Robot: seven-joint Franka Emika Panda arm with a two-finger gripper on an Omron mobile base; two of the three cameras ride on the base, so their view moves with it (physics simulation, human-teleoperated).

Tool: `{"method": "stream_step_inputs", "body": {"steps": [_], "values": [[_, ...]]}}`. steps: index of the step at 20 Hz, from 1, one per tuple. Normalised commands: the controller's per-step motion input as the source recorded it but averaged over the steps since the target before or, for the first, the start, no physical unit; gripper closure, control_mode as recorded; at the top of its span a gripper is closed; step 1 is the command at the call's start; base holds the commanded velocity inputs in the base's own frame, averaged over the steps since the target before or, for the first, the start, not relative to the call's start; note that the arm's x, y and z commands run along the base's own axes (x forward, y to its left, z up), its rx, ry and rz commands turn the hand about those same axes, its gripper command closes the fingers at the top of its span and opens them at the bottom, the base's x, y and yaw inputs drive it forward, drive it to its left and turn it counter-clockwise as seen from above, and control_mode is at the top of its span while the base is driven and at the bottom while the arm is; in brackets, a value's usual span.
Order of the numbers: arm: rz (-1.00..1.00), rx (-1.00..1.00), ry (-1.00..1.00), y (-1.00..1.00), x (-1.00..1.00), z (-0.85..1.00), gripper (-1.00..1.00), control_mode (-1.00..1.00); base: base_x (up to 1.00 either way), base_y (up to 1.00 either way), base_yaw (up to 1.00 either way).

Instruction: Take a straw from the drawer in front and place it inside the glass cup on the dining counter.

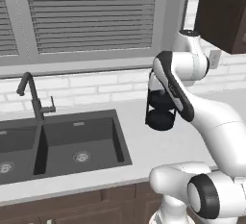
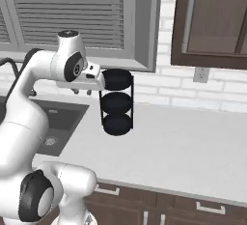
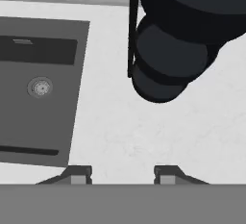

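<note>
Above the white counter (image 3: pixel 144 136), beside the dark sink (image 1: pixel 77 141), the end effector (image 3: pixel 122 172) hangs part-open, holding nothing.

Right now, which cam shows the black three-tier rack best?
Right base view: the black rack stands whole on the white counter, all three tiers clear. Left base view: the arm hides part of it. Hand view: a close, cropped look from above.

Arm: being held bent, elbow raised, in the right half of the left base view.
Gripper (image 3: pixel 122 174): being pointed downward, fingertips (image 3: pixel 79 174) parted with nothing between.
</note>
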Motion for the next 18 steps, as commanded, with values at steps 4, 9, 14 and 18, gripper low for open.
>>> {"method": "stream_step_inputs", "body": {"steps": [4,9,14,18], "values": [[0.00,0.00,0.00,0.00,-0.03,0.00,-1.00,1.00,-0.51,0.00,0.00],[0.00,0.00,0.00,0.00,0.00,0.00,-1.00,1.00,-1.00,0.00,-0.13],[0.00,0.00,0.00,0.00,0.00,0.00,-1.00,1.00,-0.71,0.10,-0.49],[0.00,0.00,0.00,0.00,0.00,0.00,-1.00,1.00,-0.19,0.32,-0.74]]}}
